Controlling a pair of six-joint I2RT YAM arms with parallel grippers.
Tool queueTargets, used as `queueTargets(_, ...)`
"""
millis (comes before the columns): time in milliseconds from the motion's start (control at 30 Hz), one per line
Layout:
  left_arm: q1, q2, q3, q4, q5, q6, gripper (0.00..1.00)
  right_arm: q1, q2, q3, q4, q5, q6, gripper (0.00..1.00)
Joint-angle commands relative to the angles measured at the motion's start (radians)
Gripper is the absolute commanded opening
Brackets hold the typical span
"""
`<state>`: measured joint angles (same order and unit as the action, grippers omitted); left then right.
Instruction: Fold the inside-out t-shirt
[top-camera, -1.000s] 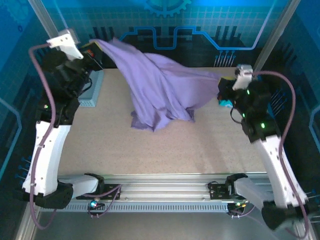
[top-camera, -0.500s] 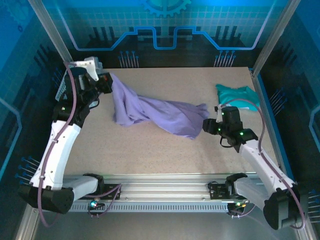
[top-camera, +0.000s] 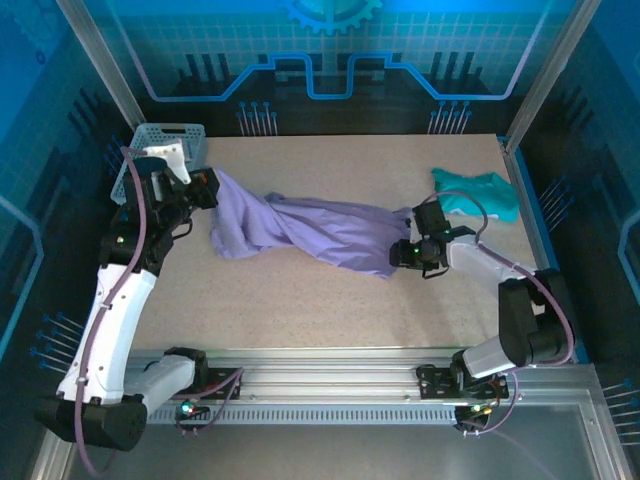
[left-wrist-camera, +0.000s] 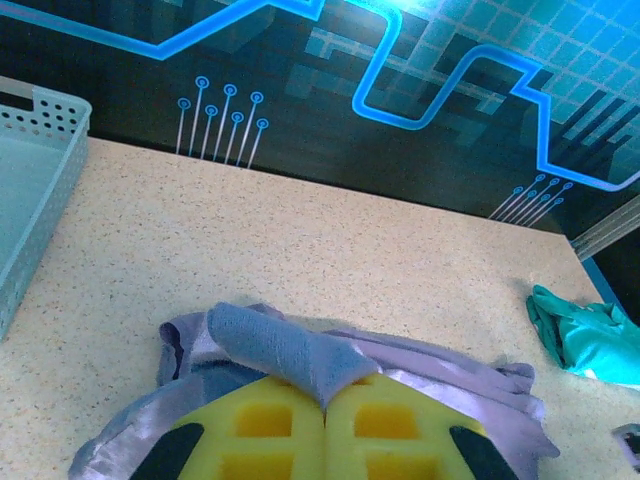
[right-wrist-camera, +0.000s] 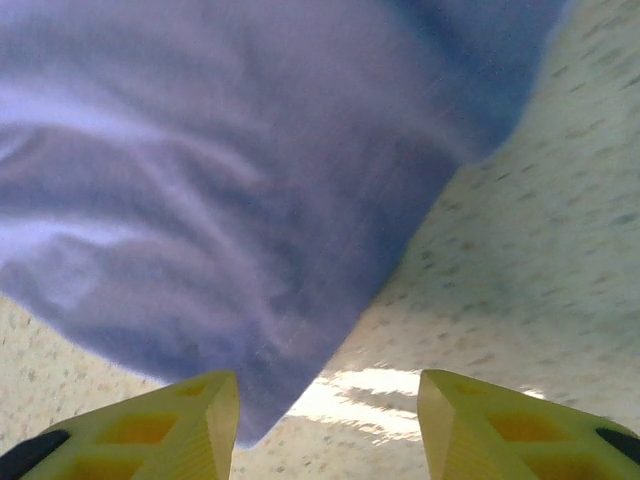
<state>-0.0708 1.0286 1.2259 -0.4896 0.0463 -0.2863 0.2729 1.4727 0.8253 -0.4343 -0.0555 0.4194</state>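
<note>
Lavender fabric runs in a loose, twisted band across the middle of the table (top-camera: 330, 320). This is the t-shirt (top-camera: 300, 225), bunched and rope-like rather than spread, with its right end lying flat on the surface. We judge that folding proper has not begun, since the cloth must first be opened out flat.

At its left end, the left end effector (left-wrist-camera: 325, 405) is closed on a pinch of the cloth. In the left wrist view the two yellow fingers meet with a fold of fabric caught between them, and more of it drapes around them. We take this hold to anchor one end so the band can be pulled straight.

At the right end, the right end effector (right-wrist-camera: 325, 390) sits low over the table with its fingers spread wide. The t-shirt's edge comes down beside one finger, but nothing is pinched. We read this as a stance for taking a hold there, so both arms can stretch the cloth.

Farther right, a teal garment (top-camera: 478, 192) lies near the far right corner, apart from the t-shirt but close to the right arm, where a careless reach could snag it. A pale perforated basket (top-camera: 160, 148) stands at the far left, just behind the left arm, and may limit how far that end can be drawn back.
</note>
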Motion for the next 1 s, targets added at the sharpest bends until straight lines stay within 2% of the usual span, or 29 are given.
queueTargets(0,0.014,0.008,-0.008,0.013,0.041,-0.016,0.0,0.044,0.01,-0.046,0.02,-0.087,0.055,0.51)
queueTargets(167,0.014,0.019,-0.007,0.02,0.052,-0.016,0.0,0.055,0.056,-0.083,0.117,-0.134,0.117,0.51)
queueTargets(233,0.015,0.021,-0.007,0.018,0.048,-0.014,0.0,0.057,0.073,-0.086,0.174,-0.146,0.138,0.47)
queueTargets(267,0.016,0.021,-0.008,0.019,0.047,-0.012,0.0,0.057,0.077,-0.087,0.2,-0.144,0.143,0.41)
queueTargets(367,0.02,0.021,-0.004,0.02,0.035,-0.013,0.0,0.047,0.039,-0.081,0.259,-0.116,0.129,0.12)
queueTargets(400,0.024,0.022,0.004,0.019,0.037,-0.014,0.0,0.038,0.004,-0.072,0.257,-0.104,0.115,0.06)
queueTargets(467,0.032,0.022,0.029,0.007,0.038,-0.016,0.0,0.016,-0.094,-0.057,0.236,-0.083,0.075,0.0)
queueTargets(700,0.07,-0.014,0.154,-0.012,0.041,-0.04,0.0,-0.075,-0.442,0.164,-0.033,-0.086,-0.084,0.0)
queueTargets(967,0.183,-0.03,0.297,-0.051,0.008,-0.039,0.0,-0.115,-0.486,0.433,-0.242,-0.095,-0.177,0.0)
